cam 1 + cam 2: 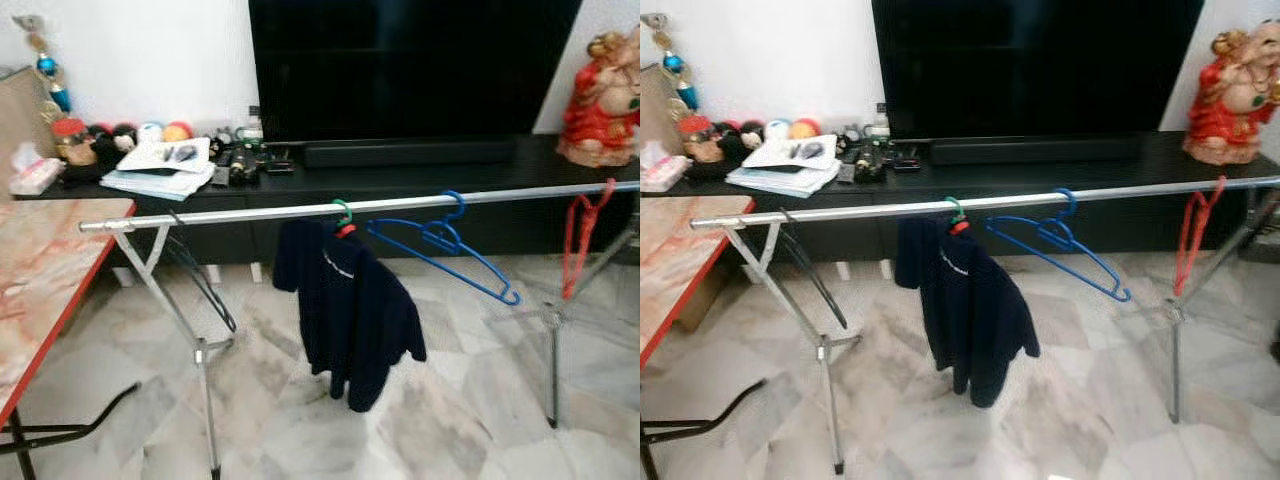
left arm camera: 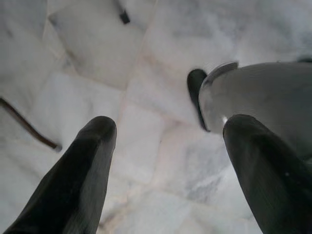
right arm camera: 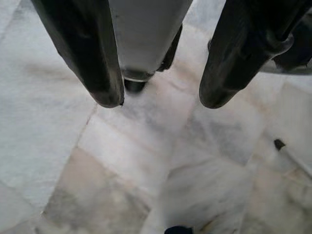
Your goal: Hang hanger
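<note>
Across the room before me ran a long silver metal rail (image 1: 250, 213) on folding legs, standing in front of a low black TV console (image 1: 420, 178) with a large dark television (image 1: 410, 65) on it. On that rail I saw an empty blue plastic hanger (image 1: 445, 245) hooked over the bar and tilted, its lower end dipping toward the right. Just beside it, to the left, a dark navy T-shirt hung from a green-and-red hook. A red hanger (image 1: 583, 235) dangled near the rail's right end, and a thin dark hanger (image 1: 205, 280) hung near the left leg. A marble-patterned table with a red edge (image 1: 50, 270) stood at my left, and a red figurine (image 1: 600, 95) sat on the console's right end.

Both arms hung low over the pale marble floor (image 2: 146, 161). I saw the left gripper (image 2: 165, 131) with its black fingers spread wide apart and nothing between them. The right gripper (image 3: 163, 105) was likewise parted and empty, pointing down at the tiles.
</note>
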Robot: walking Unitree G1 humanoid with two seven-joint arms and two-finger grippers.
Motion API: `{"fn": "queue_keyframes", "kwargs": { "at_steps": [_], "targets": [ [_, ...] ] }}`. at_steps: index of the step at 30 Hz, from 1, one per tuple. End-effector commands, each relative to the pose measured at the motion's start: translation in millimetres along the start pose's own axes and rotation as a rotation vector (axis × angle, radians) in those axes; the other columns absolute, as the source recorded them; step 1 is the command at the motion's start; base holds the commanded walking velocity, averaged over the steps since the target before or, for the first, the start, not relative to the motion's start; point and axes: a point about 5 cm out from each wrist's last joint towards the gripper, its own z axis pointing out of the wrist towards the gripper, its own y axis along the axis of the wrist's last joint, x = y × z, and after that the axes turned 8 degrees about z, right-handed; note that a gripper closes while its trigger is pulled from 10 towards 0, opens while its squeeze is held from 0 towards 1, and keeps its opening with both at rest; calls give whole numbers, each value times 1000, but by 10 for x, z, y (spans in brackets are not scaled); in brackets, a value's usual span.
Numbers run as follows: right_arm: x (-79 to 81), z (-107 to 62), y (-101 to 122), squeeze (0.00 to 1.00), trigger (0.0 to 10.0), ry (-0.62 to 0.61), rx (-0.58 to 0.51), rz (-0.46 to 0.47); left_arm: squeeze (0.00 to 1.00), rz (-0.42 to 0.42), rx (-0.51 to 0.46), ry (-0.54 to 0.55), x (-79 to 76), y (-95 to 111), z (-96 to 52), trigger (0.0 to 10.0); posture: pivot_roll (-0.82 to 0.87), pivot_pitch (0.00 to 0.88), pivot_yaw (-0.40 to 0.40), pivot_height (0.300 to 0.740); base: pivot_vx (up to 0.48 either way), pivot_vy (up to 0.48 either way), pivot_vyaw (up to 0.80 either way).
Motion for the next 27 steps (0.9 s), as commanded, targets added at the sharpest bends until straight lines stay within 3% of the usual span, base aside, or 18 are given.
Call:
{"fn": "queue_keyframes", "kwargs": {
  "at_steps": [1,14,27],
  "targets": [
    [-90,-8,15,0,10000,-18,-6,-8,0,-6,5,-11,-32,-31,-5,10000,102,4,25,740,0,0,0],
    [-171,-21,-1,0,10000,-33,3,1,0,-12,8,-9,19,-78,-21,10000,101,9,24,740,0,0,0],
    [-208,-16,46,0,10000,-36,7,-9,0,-16,9,-7,44,-110,-33,10000,101,11,24,740,0,0,-785]
  ]
}}
